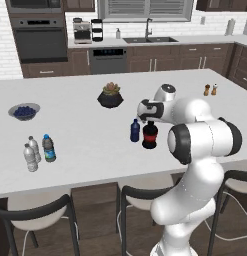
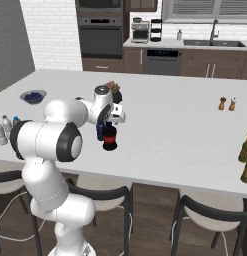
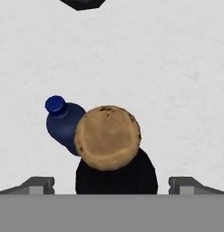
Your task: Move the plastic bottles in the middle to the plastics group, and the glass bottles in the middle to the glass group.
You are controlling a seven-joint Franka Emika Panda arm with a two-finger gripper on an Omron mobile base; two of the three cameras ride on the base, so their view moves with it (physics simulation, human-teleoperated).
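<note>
The glass bottle [image 1: 150, 136] [image 2: 110, 139], dark with a red band, stands mid-counter. From above, in the hand view, it shows a brown round top [image 3: 108, 137]. A slim dark blue plastic bottle [image 1: 135, 131] [image 2: 100, 133] [image 3: 62, 124] stands touching or nearly touching its left side. My gripper [image 1: 147, 120] [image 2: 111, 124] [image 3: 112, 186] hovers open just above the glass bottle, fingertips [image 3: 38, 185] wide to either side. At the left, two clear white-capped bottles [image 1: 31, 154] [image 2: 2, 130] form the plastics group, with a blue-labelled bottle [image 1: 48, 148] beside them. Greenish glass bottles [image 2: 245, 160] stand at the far right edge.
A potted plant [image 1: 110, 95] [image 2: 114, 89] sits behind the two bottles. A bowl of blueberries [image 1: 24, 111] [image 2: 33, 96] is at the back left, and salt and pepper shakers [image 1: 210, 90] [image 2: 227, 104] at the back right. Stools [image 1: 145, 200] line the near counter edge.
</note>
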